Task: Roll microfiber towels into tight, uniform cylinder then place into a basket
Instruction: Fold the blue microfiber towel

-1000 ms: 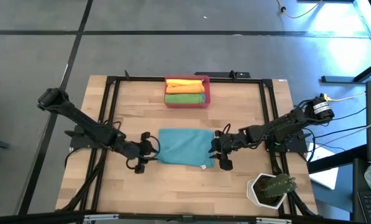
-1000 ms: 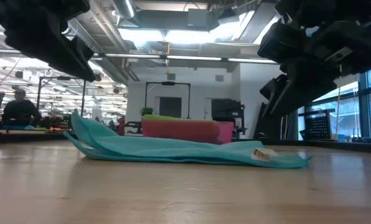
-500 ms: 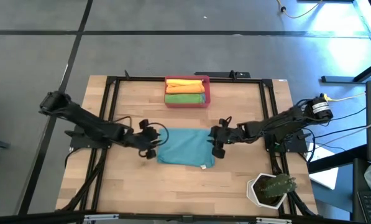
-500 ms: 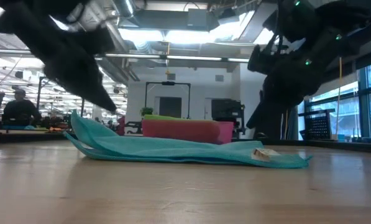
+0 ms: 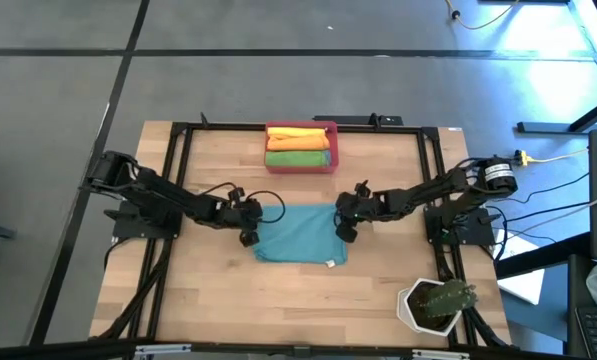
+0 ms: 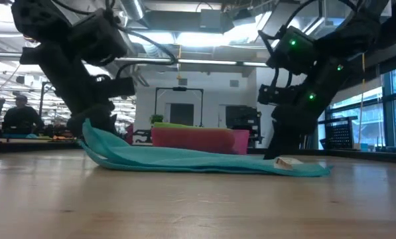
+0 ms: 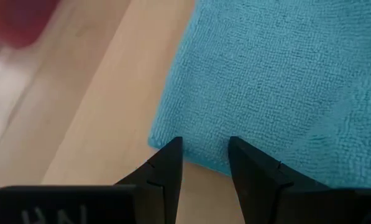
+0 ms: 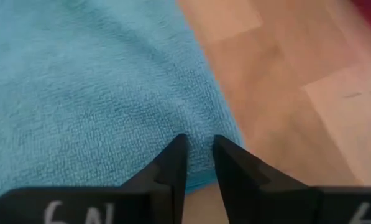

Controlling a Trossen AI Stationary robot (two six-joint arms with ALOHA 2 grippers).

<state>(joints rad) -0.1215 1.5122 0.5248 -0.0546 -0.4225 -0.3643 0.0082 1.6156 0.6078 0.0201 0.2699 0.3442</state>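
Both grippers at the teal towel's far corners

Teal towel (image 5: 300,235) lies just before the basket (image 5: 301,148). Wrist views alone show the left gripper (image 7: 204,155) and right gripper (image 8: 199,149) narrowly straddling its edge; grip uncertain.

a teal towel (image 5: 298,233) lies flat between both grippers, below the red basket (image 5: 301,147) holding rolled towels.

We can read only partial white characters on each wrist housing: "6N" and "6" on the right, unclear strokes on the left.
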